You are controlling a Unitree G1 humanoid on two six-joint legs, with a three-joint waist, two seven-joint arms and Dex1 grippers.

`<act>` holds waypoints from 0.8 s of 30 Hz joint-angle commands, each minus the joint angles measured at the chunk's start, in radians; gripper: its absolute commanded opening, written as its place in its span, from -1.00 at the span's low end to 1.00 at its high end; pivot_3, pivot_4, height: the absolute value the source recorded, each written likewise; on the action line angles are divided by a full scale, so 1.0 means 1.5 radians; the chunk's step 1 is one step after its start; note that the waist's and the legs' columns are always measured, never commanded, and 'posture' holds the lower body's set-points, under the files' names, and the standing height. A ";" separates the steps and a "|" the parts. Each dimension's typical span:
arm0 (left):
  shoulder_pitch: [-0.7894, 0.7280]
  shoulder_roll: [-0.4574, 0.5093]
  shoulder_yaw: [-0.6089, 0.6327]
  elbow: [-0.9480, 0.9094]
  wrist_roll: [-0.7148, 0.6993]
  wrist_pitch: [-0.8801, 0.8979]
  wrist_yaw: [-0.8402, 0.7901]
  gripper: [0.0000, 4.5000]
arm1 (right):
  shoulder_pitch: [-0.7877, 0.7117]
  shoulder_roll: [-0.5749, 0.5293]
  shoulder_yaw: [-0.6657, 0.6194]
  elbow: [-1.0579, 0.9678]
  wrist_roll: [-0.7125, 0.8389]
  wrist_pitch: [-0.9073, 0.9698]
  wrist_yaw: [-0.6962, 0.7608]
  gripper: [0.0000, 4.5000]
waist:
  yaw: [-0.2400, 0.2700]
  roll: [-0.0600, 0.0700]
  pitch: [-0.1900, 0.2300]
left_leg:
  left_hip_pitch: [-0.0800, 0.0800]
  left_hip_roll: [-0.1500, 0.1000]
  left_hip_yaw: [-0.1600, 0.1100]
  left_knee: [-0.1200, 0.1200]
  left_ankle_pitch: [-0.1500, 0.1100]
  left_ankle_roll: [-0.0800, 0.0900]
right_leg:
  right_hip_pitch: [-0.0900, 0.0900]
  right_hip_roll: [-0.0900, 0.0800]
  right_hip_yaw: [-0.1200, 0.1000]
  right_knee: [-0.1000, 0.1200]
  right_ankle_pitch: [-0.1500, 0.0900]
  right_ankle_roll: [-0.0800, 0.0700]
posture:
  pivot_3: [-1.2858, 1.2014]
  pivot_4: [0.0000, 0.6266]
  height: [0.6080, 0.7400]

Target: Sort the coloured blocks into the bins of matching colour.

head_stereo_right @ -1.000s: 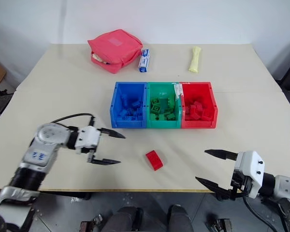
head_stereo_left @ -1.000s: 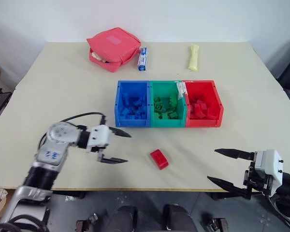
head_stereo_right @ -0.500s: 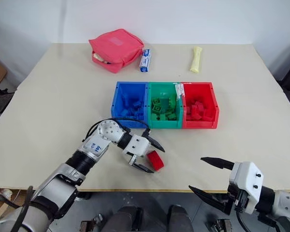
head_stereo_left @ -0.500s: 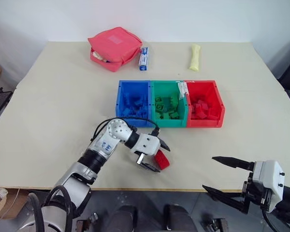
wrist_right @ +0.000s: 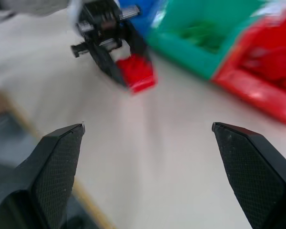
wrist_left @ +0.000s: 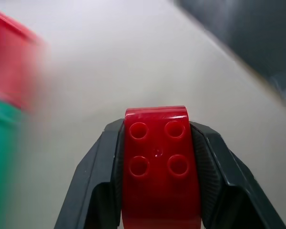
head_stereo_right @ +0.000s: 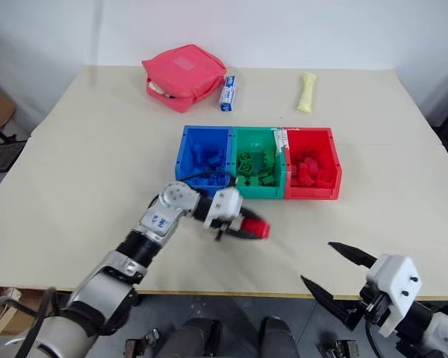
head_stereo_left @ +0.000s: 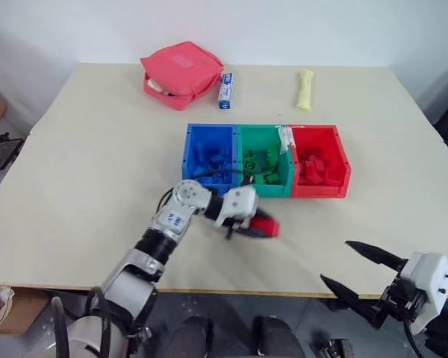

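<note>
- L gripper [head_stereo_left: 260, 226]: clamped on red block [head_stereo_left: 266, 226]; in L wrist view the studded face is seen gripped between both black fingers [wrist_left: 97, 176].
- Block is held just in front of the bins, below the green bin's near edge; whether it touches the table [head_stereo_left: 97, 171] can't be told.
- R gripper [head_stereo_left: 356, 272]: fingers spread wide, nothing between them, positioned at the table's near-right edge, well apart from block and bins.
- Bins are joined in a row at mid-table: blue bin [head_stereo_left: 209, 158], green bin [head_stereo_left: 265, 159], red bin [head_stereo_left: 319, 160]. Each is seen loaded w/ bricks of its own colour.
- Far side of table: red zip pouch [head_stereo_left: 182, 73], w/ a small blue-white pack [head_stereo_left: 224, 89] just beside it on its right.
- A pale yellow object [head_stereo_left: 305, 89] is laid further right, apart from both.
</note>
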 commanded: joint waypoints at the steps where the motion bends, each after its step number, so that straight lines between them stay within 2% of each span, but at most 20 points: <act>1: -0.094 -0.052 0.063 0.034 0.004 0.048 0.176 -0.32 | -0.007 0.021 -0.035 -0.018 0.005 -0.021 -0.045 1.00 | 0.000 0.000 0.000 | 0.000 0.000 0.000 0.000 0.000 0.000 | 0.000 0.000 0.000 0.000 0.000 0.000 | 0.03 -0.52 1.00; 4: -0.196 -0.102 0.070 0.165 0.036 0.009 0.271 -0.32 | -0.011 0.022 -0.037 -0.016 0.007 -0.013 -0.062 1.00 | -0.001 -0.001 0.000 | 0.001 0.000 0.002 -0.001 0.000 0.000 | 0.000 0.001 -0.001 0.000 0.000 0.001 | 0.03 -0.52 1.00; 9: -0.320 -0.149 0.086 0.397 0.062 -0.010 0.349 -0.32 | -0.033 0.012 -0.025 -0.025 -0.013 -0.016 -0.083 1.00 | -0.005 -0.002 0.001 | 0.001 0.000 0.004 -0.002 0.000 0.000 | -0.001 0.002 -0.002 0.000 0.000 0.001 | 0.03 -0.52 1.00; 11: -0.341 -0.158 0.098 0.440 0.058 -0.030 0.352 0.01 | -0.043 0.015 -0.018 -0.030 -0.015 -0.011 -0.096 1.00 | -0.006 -0.001 0.001 | 0.001 0.000 0.005 -0.002 0.000 0.000 | -0.001 0.002 -0.001 0.000 0.000 0.001 | 0.03 -0.52 1.00; 15: -0.367 -0.159 0.105 0.466 0.065 -0.065 0.352 0.52 | -0.050 0.016 0.003 -0.039 -0.028 -0.008 -0.112 1.00 | -0.004 -0.002 0.001 | 0.001 0.000 0.005 -0.002 0.000 0.000 | -0.002 0.002 -0.001 0.001 0.000 0.001 | 0.03 -0.52 1.00; 18: -0.357 -0.142 0.114 0.451 0.056 -0.094 0.307 0.91 | -0.055 0.017 0.028 -0.034 -0.042 -0.015 -0.115 1.00 | -0.001 -0.002 0.001 | 0.000 0.000 0.005 -0.002 0.000 0.000 | -0.003 0.001 -0.001 0.001 0.000 0.001 | 0.03 -0.52 1.00; 24: -0.267 -0.068 0.112 0.344 0.050 -0.137 0.170 0.91 | -0.090 0.005 0.072 -0.002 -0.060 -0.023 -0.097 1.00 | -0.012 -0.001 0.001 | 0.001 0.000 0.005 -0.002 0.000 0.000 | -0.002 0.002 -0.001 0.001 0.000 0.001 | 0.03 -0.52 1.00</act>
